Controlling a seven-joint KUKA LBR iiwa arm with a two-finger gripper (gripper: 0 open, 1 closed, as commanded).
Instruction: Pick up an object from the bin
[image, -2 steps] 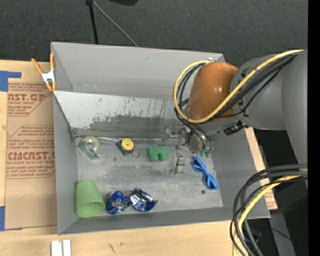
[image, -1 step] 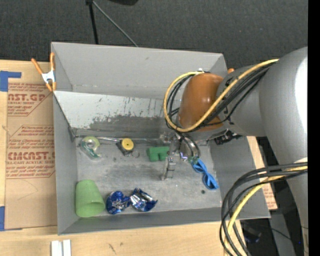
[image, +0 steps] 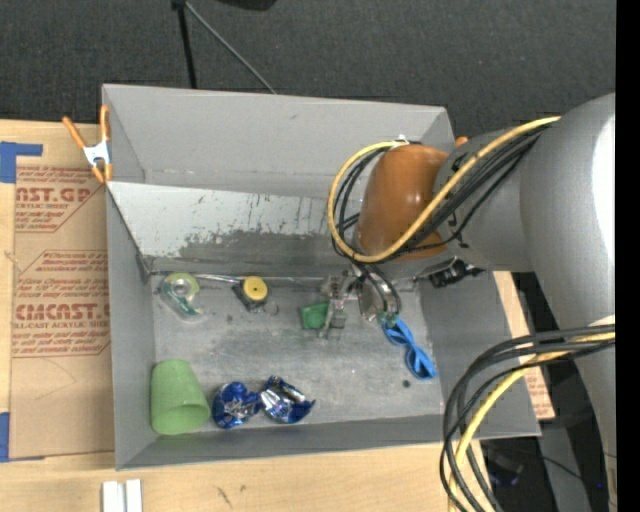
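Near the middle of the grey bin (image: 250, 140), close under its back wall, the end effector (image: 352, 305) is hanging low over the floor. The arm's orange cover (image: 395, 200) and looped yellow cables (image: 345, 190) are blocking most of it from above. Whether it is open or closed I cannot tell, as the metal parts there are merging into one another.

A small green block (image: 314, 316) is lying just beside it, on its left in the view. It is touching or nearly touching the end effector, and I cannot tell which. On the other side a blue, strap-like thing (image: 410, 346) is stretching toward the bin's right wall, its upper end lying close by the end effector.

Farther left, a small yellow piece (image: 254, 290) and a clear, ring-shaped thing (image: 181, 293) are sitting along the back wall, both too small to name. In the front left corner 1 pale green cup (image: 177, 398) is sitting. Just beside it 2 crumpled blue foil wrappers (image: 236, 405) are lying, touching each other.
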